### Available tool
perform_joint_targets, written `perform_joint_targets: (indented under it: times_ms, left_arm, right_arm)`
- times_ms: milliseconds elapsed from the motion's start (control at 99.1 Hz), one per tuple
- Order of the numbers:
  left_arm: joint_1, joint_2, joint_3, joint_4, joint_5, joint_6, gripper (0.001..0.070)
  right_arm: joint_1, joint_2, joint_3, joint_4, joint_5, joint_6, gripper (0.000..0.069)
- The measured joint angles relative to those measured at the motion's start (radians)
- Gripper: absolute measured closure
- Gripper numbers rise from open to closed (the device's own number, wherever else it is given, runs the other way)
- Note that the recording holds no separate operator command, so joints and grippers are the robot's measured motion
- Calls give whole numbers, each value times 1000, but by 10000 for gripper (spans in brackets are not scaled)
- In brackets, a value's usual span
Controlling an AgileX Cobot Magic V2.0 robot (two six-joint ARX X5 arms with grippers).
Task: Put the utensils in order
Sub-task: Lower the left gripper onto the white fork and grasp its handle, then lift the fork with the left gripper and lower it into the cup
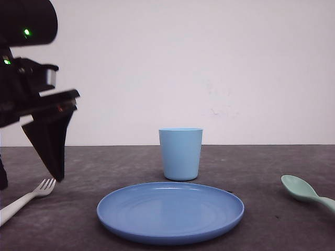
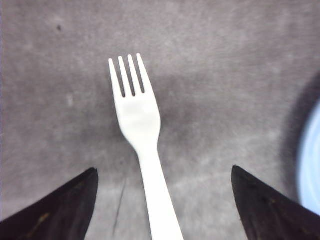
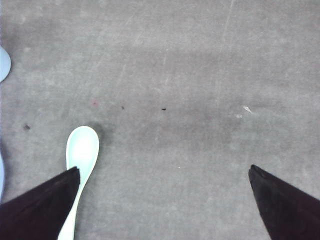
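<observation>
White plastic fork: four tines, lying flat on the grey table directly under my left claw, handle running back between my spread fingers. Mint-green plastic spoon: flat, bowl up, lying beside one finger of my right claw, its handle passing partly under that finger.
</observation>
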Motion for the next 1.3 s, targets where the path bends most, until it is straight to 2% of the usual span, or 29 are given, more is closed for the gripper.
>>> perform_joint_targets:
  times_ms: [262, 313, 504, 656, 868, 1301]
  left_arm:
    - [-1, 61, 0, 5, -6, -4, 212]
    - [-1, 63, 0, 5, -14, -4, 261]
    - [-9, 71, 0, 13, -26, -4, 514]
    - [-28, 74, 0, 12, -49, -4, 623]
    - [-37, 74, 0, 9, -70, -4, 667]
    - [-37, 18, 5, -4, -71, -2, 668]
  right_arm:
    - [0, 0, 0, 0, 0, 0, 10]
    - [0, 0, 0, 0, 0, 0, 10]
    - [0, 0, 0, 0, 0, 0, 10]
    - [0, 0, 0, 0, 0, 0, 10]
    - [0, 0, 0, 0, 0, 0, 10]
    - [0, 0, 0, -8, 0, 0, 10]
